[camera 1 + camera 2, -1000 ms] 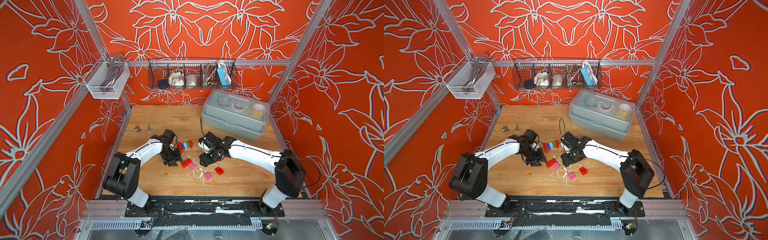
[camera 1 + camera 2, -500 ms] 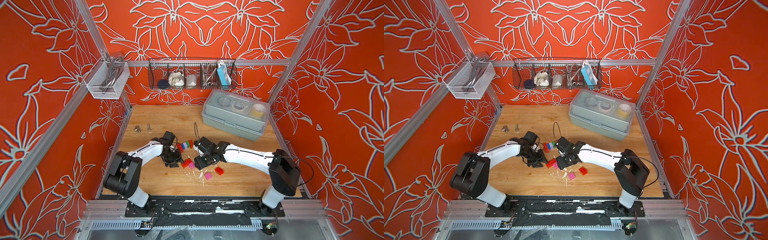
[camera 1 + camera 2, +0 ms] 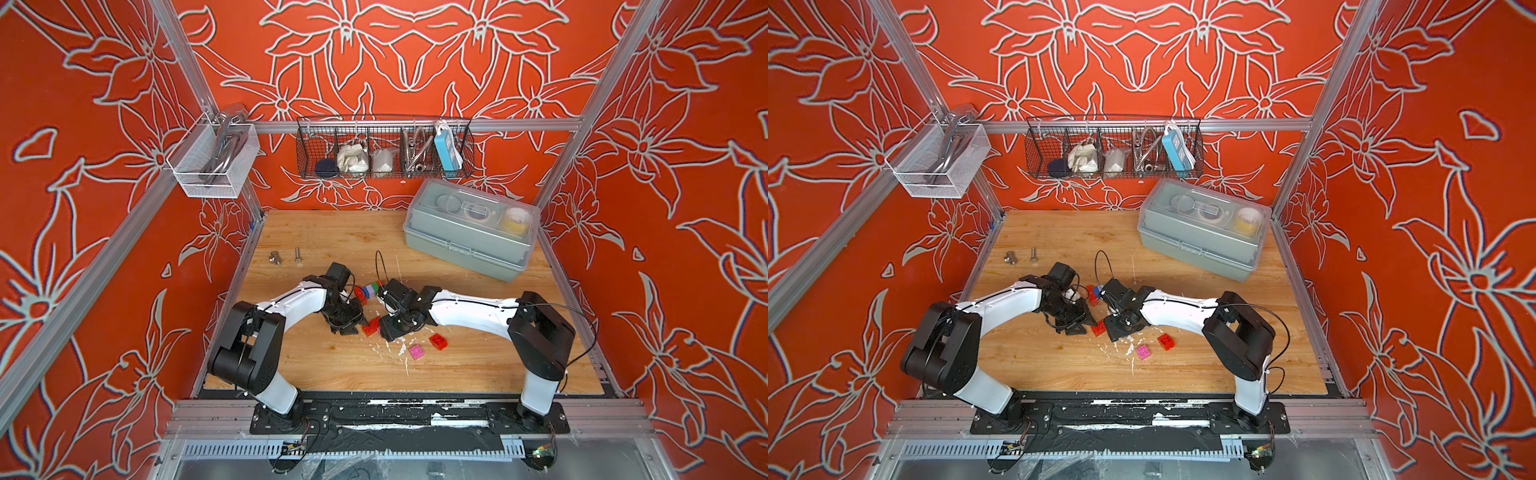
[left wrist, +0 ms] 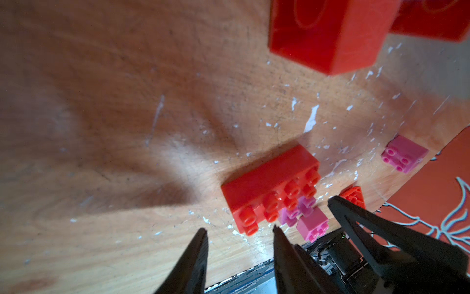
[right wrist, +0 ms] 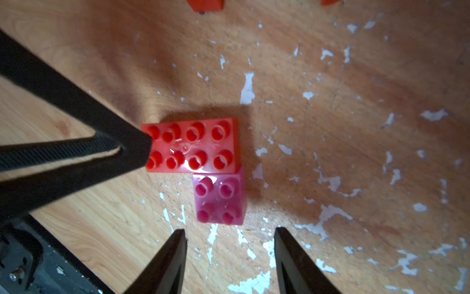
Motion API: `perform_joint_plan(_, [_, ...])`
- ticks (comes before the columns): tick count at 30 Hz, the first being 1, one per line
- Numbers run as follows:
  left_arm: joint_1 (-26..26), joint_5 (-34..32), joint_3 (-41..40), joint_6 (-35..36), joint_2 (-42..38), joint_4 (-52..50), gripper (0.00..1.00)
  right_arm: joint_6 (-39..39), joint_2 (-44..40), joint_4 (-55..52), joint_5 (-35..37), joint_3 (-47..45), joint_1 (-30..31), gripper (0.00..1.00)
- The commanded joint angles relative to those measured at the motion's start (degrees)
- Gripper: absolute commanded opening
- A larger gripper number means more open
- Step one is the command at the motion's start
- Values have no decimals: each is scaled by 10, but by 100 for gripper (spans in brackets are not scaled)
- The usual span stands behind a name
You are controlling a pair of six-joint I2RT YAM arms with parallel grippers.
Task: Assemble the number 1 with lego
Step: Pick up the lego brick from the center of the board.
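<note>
The red brick [image 5: 193,146] lies studs-up in the middle of the table [image 3: 332,365], with a pink brick [image 5: 220,201] touching its long side. The right gripper [image 5: 230,230] hangs partly open and empty beside the pink one. The left gripper [image 4: 239,230], likewise parted and empty, is by the red brick's left end. It is best to straddle the pink brick squarely before closing. No writing is legible.

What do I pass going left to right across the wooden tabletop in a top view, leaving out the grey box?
bolts → left tool → long red brick → right tool → loose pink brick → small red brick. The mixed-colour bricks farther back overlap these, so they are left out.
</note>
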Motion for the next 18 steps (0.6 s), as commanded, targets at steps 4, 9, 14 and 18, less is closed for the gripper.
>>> perform_joint_plan(4, [-3,7,-6,8,-4,-14,41,3,40,2,11,44,14,57])
perform_joint_plan(9, [-1,3,-6,20,-14,-29,41,5,48,-9,30,48,15,53])
perform_joint_plan(14, [4,4,-8,24,-21,-34,41,6,59,-14,33,50,15,52])
perform_joint_plan(18, [7,5,-8,25,-25,-37,41,3,62,-11,37,52,15,48])
